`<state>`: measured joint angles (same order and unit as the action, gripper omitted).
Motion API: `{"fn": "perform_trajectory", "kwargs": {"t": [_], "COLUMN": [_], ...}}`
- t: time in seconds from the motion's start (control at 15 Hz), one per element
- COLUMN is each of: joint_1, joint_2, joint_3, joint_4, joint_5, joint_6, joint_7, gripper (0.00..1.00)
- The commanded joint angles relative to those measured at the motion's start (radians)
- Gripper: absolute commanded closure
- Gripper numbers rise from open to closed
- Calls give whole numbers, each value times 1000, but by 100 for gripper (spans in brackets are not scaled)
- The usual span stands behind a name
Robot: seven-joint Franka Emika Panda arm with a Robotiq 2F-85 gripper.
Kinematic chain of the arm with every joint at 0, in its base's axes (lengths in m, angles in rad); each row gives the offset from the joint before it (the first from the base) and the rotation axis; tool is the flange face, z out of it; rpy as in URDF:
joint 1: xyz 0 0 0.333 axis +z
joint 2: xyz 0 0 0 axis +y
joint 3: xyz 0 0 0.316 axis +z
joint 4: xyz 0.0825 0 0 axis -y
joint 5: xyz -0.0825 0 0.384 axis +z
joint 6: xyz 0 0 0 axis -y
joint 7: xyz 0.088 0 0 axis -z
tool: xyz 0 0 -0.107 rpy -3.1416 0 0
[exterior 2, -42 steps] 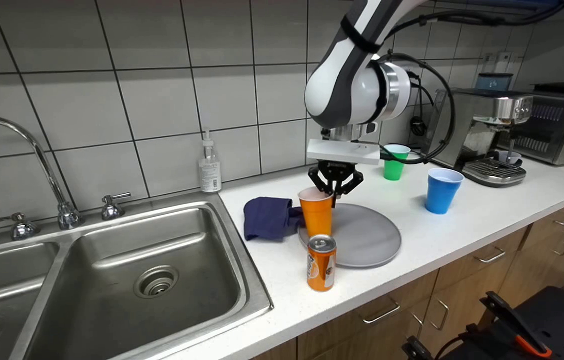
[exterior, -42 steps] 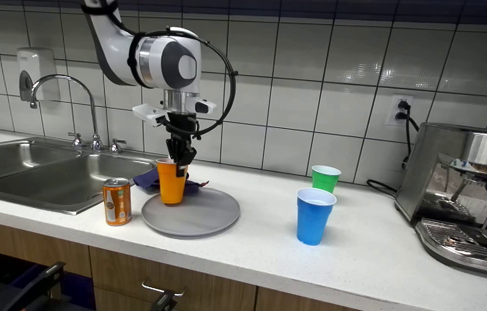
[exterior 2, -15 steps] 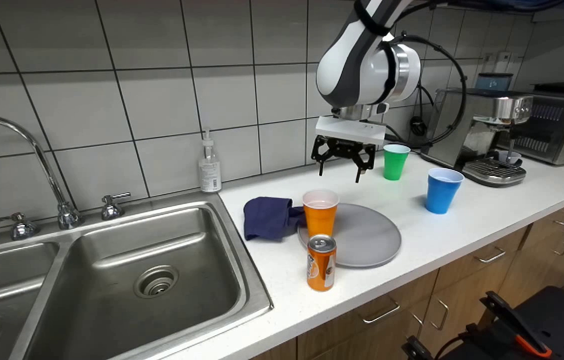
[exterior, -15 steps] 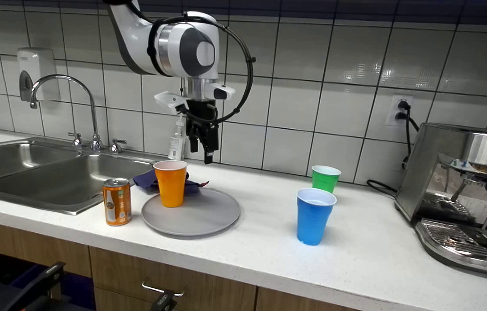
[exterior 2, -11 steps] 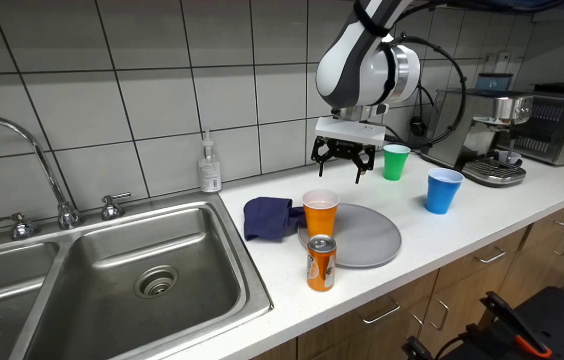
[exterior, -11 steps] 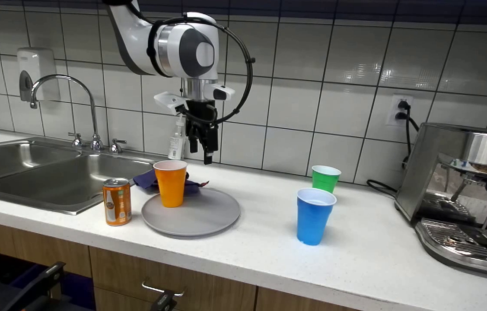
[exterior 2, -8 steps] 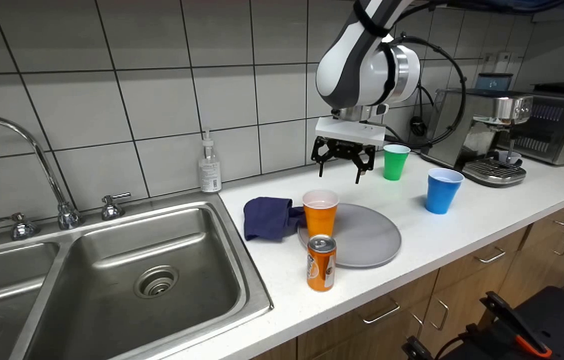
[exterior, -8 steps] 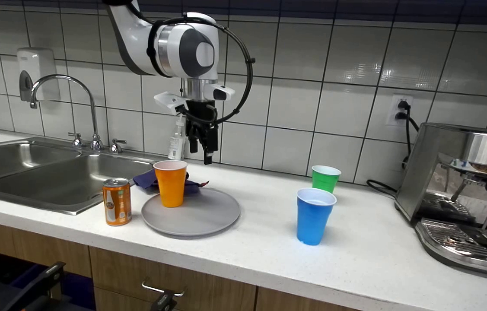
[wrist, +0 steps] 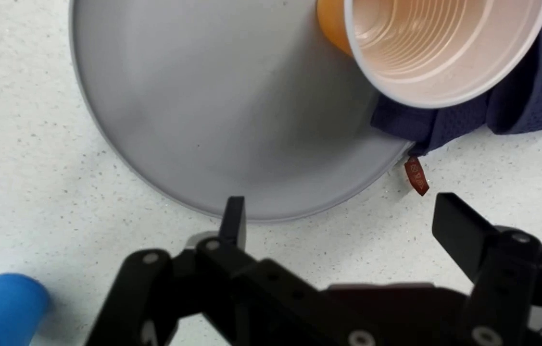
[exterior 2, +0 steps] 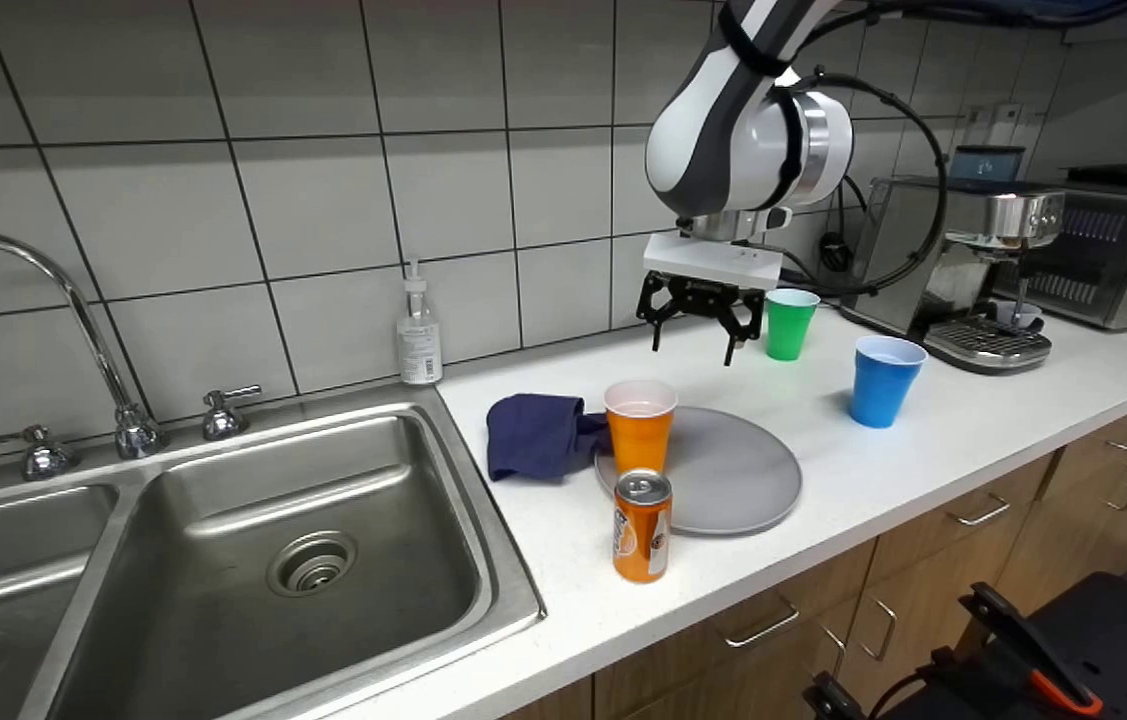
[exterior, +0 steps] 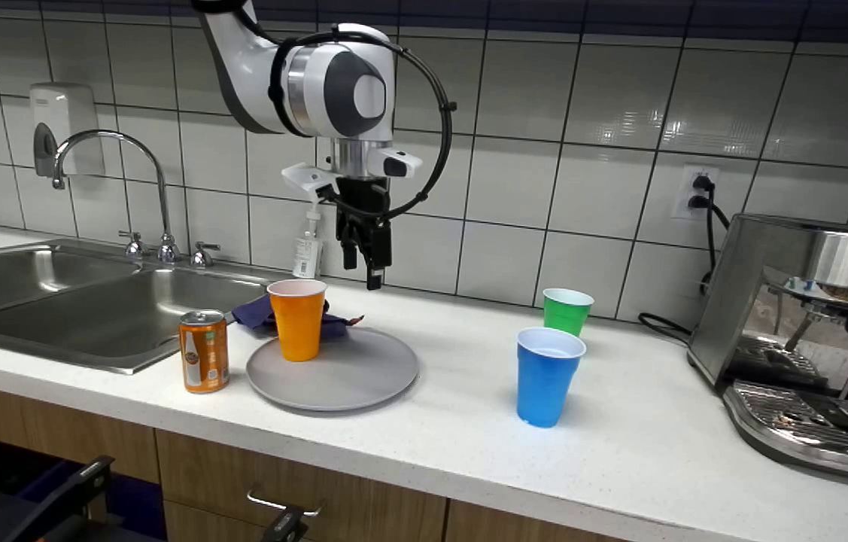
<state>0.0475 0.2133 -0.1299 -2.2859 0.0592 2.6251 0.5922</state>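
My gripper (exterior: 362,275) (exterior 2: 692,355) (wrist: 340,197) hangs open above the counter, behind the grey plate (exterior: 363,380) (wrist: 179,105), with nothing between its fingers (wrist: 458,235). An orange cup (exterior: 297,324) (exterior 2: 639,440) (wrist: 420,43) stands upright on the plate, apart from the gripper; in the wrist view I look into its pale inside. A dark blue cloth (exterior 2: 533,435) (wrist: 540,86) lies by the cup, a corner overlapping the plate's edge. An orange can (exterior: 204,354) (exterior 2: 642,530) stands beside the plate, near the sink.
A blue cup (exterior: 544,384) (exterior 2: 883,385) (wrist: 4,307) and a green cup (exterior: 565,315) (exterior 2: 788,330) stand toward the coffee machine (exterior: 807,339). The sink (exterior 2: 303,520) with its faucet is at the opposite end. A soap bottle (exterior 2: 419,340) is against the tiled wall.
Earlier the fingers were together at the orange cup's rim. They have since parted, and the gripper has backed off, lately shifting slightly toward the coffee machine. The cup now sits on the plate.
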Motion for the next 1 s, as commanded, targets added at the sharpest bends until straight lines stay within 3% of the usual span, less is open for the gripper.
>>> {"fn": "perform_trajectory", "kwargs": {"t": [0.0,0.4,0.93], "joint_1": [-35,-99,-211], "joint_2": [-18,-15,20], "joint_3": [2,1,-11], "joint_4": [10,34,136], "joint_5": [17,43,100], "joint_6": [-32,-67,-183], "joint_7": [-40,-172,-477], "gripper": [0,0,0]}}
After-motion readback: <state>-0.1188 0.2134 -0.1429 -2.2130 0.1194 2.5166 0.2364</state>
